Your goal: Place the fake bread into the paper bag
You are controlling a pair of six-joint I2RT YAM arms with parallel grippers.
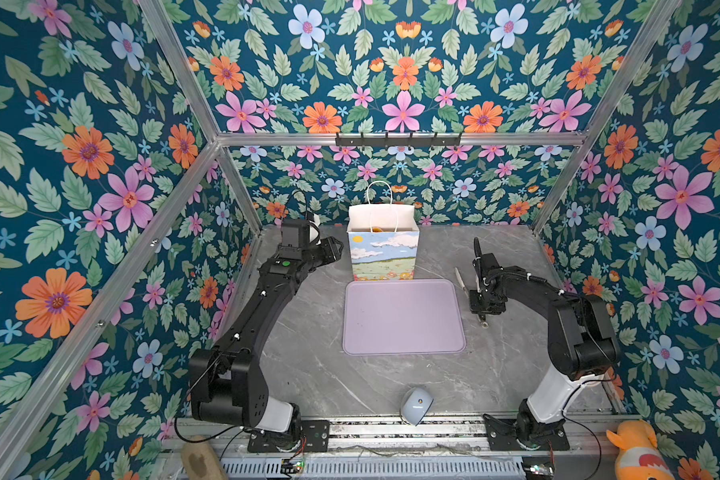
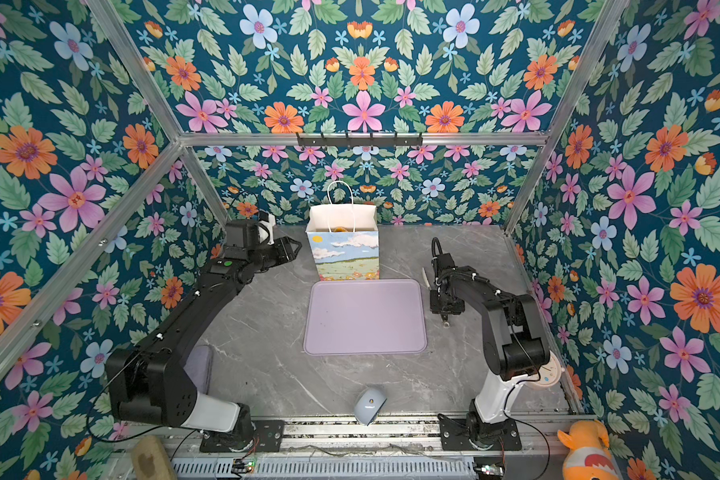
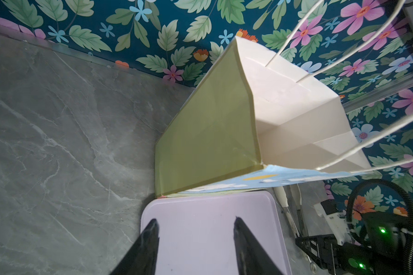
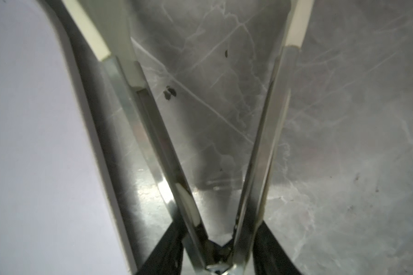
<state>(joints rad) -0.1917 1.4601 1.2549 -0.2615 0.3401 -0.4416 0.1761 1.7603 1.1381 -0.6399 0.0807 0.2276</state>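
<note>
Fake bread (image 1: 377,228) is resting inside the paper bag (image 1: 385,253) beyond the right pincer (image 4: 218,226), which is gripping tongs (image 4: 157,142), best lowered flat before releasing; left pincer (image 3: 195,221) is gaping empty.

The upright paper gift bag (image 1: 383,255), printed with sky, clouds, sun and green field, stands open at the back of the counter (image 1: 308,374), a glossy golden-orange fake bread piece (image 1: 377,228) just showing inside its white interior.
</note>
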